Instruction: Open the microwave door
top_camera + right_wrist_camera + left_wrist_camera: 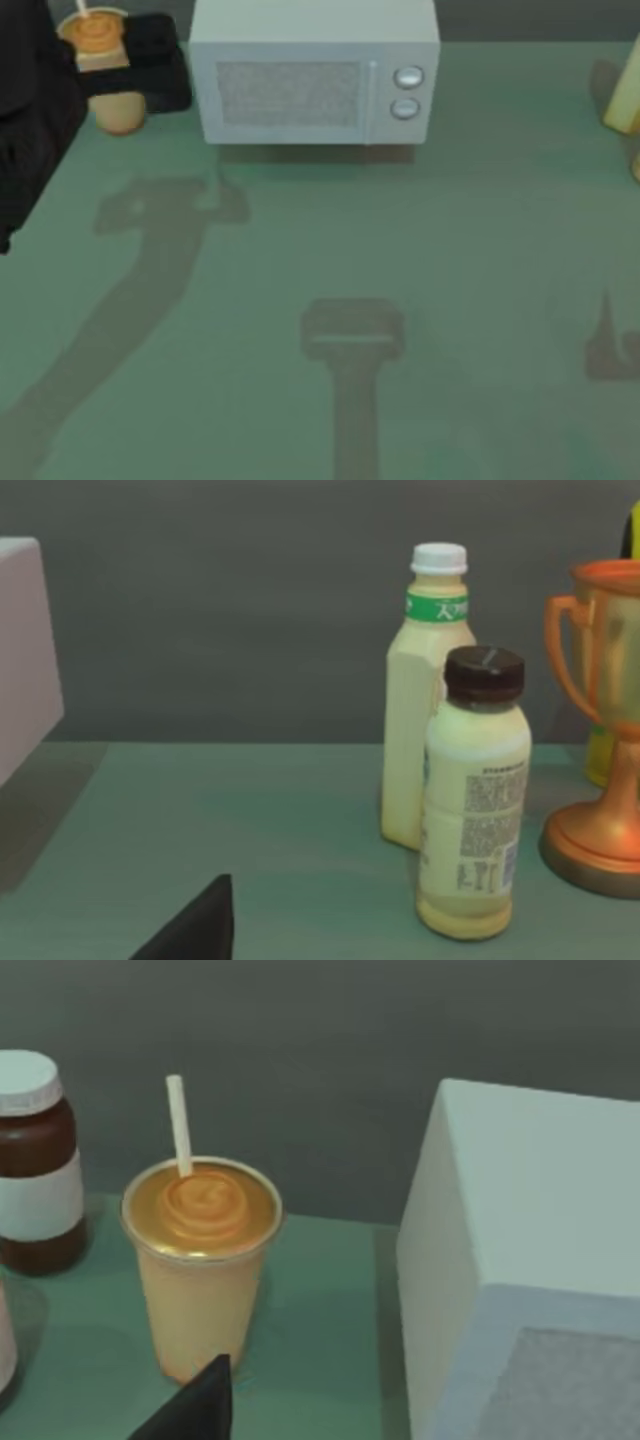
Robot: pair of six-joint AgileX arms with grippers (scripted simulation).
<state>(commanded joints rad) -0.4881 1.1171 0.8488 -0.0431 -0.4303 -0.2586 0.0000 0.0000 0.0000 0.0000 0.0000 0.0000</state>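
Microwave door (pixel 290 95) first: it is shut, flush with the front of the microwave (pixel 313 30), which stands at the far middle of the green table (pixel 320 300). Its speckled mesh window faces me, the thin vertical handle (pixel 372 95) runs along the door's right edge, and two round silver knobs (pixel 407 92) sit on the narrow panel beyond that.

Nearest to me, each wrist view shows only one dark fingertip at its edge: my left gripper's finger (pixel 195 1408) and my right gripper's finger (pixel 195 928). The rest of both grippers is cut off, so I cannot tell whether either is wide or narrow. Neither touches anything I can see.

From above, my left arm (pixel 30 110) is a black mass at the far left corner, partly out of frame and covering part of the orange cup (pixel 100 45). My right arm does not show from above at all.

Farther out in the left wrist view, the cup with its white straw (pixel 179 1125) stands upright, near the microwave's side but apart from it. A brown jar (pixel 35 1160) with a white cap stands behind, cut by the frame.

In the right wrist view, a dark-capped pale bottle (pixel 473 800) stands before a taller white-capped bottle (pixel 420 710); a copper trophy (pixel 605 730) is half cropped.
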